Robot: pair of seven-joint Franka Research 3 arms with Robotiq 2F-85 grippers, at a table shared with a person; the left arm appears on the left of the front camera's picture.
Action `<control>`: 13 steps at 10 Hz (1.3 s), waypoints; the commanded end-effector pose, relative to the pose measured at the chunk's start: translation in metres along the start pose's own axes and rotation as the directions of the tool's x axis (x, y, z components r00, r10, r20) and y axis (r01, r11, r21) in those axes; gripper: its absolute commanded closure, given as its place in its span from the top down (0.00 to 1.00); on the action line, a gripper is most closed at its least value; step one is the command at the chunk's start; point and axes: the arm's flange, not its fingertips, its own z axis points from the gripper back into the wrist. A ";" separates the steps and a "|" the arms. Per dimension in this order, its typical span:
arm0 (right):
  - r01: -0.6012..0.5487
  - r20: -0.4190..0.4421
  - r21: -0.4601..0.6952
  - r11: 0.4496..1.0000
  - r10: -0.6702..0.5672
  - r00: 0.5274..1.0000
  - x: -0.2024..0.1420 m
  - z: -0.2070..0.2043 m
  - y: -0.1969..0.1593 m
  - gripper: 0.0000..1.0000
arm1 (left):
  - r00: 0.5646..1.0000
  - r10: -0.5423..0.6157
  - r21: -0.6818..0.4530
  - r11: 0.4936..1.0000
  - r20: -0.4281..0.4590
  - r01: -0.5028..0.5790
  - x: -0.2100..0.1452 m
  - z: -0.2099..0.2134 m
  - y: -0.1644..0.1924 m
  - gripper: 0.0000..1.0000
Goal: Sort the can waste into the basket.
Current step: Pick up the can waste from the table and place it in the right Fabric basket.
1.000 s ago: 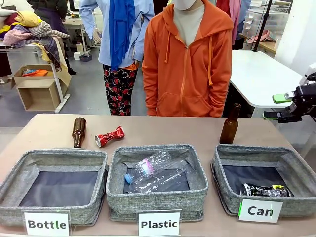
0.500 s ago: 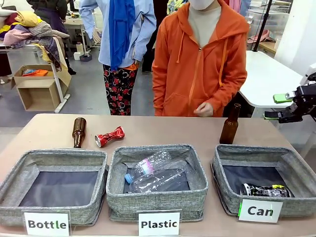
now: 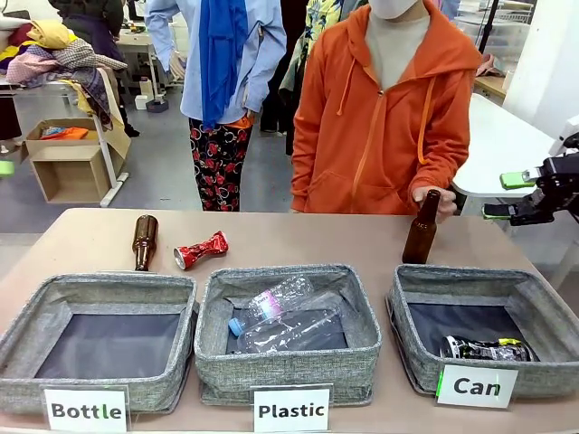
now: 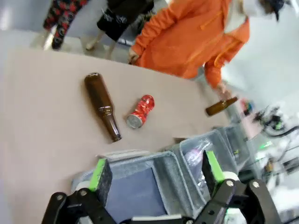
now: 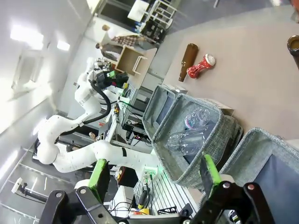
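your left gripper (image 4: 156, 170) and right gripper (image 3: 505, 195) hang released, empty: the red can (image 3: 201, 250) lies unsorted near the table's (image 3: 298, 237) far edge.

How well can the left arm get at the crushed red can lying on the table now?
Probably yes. The left end effector is open above the table, where the red can lies uncovered. The brown bottle beside it lies apart from it, so it should not block a grasp.

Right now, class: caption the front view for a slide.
Red can on table, dark can in Can basket, hand on upright bottle.
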 end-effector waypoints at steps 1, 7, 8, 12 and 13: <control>-0.022 -0.014 0.005 1.000 0.022 1.000 -0.002 0.004 0.002 1.00 | 0.966 -0.237 0.012 0.971 -0.105 0.239 0.020 -0.080 -0.035 1.00; -0.022 -0.014 0.005 1.000 0.022 1.000 -0.002 0.004 0.002 1.00 | 0.763 -0.565 0.097 0.781 -0.314 0.617 0.027 -0.263 -0.078 1.00; -0.022 -0.014 0.005 1.000 0.022 1.000 -0.002 0.004 0.002 1.00 | 0.722 -0.639 -0.044 0.756 -0.265 0.653 0.017 -0.243 -0.096 1.00; -0.022 -0.014 0.005 1.000 0.022 1.000 -0.002 0.004 0.002 1.00 | 0.722 -0.639 -0.044 0.756 -0.265 0.653 0.017 -0.243 -0.096 1.00; -0.022 -0.014 0.005 1.000 0.022 1.000 -0.002 0.004 0.002 1.00 | 0.710 -0.650 -0.035 0.744 -0.270 0.667 0.019 -0.252 -0.097 1.00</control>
